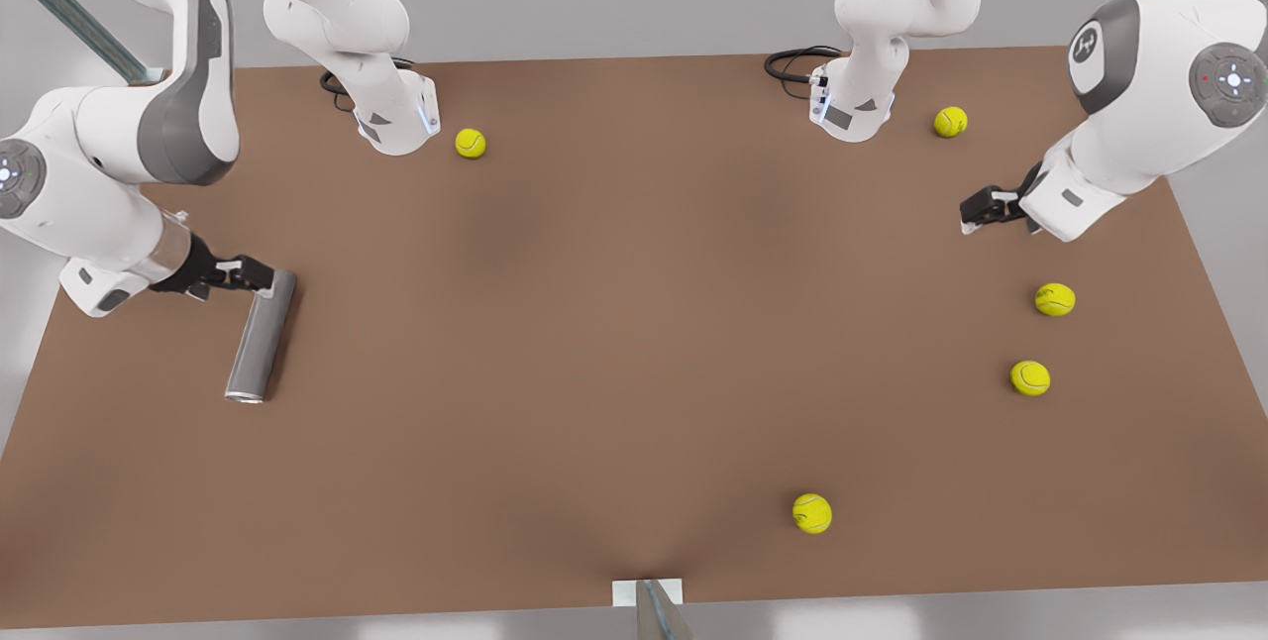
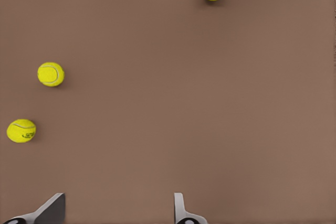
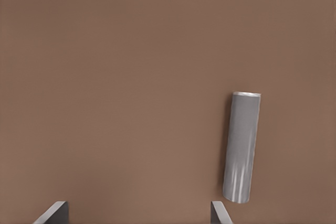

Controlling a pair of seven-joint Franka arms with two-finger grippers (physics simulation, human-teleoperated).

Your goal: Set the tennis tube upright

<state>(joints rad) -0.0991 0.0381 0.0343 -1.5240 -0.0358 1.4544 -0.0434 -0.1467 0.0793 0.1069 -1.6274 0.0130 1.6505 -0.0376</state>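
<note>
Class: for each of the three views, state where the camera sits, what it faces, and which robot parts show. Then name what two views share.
Front view: high above the table, looking down toward the arm bases; both arms, the left gripper and the right gripper show.
Left wrist view: on the left arm, facing the table and three tennis balls; its open fingers show.
Right wrist view: on the right arm, facing the lying tennis tube; its open fingers show.
Shared: the front and right wrist views both show the tube.
</note>
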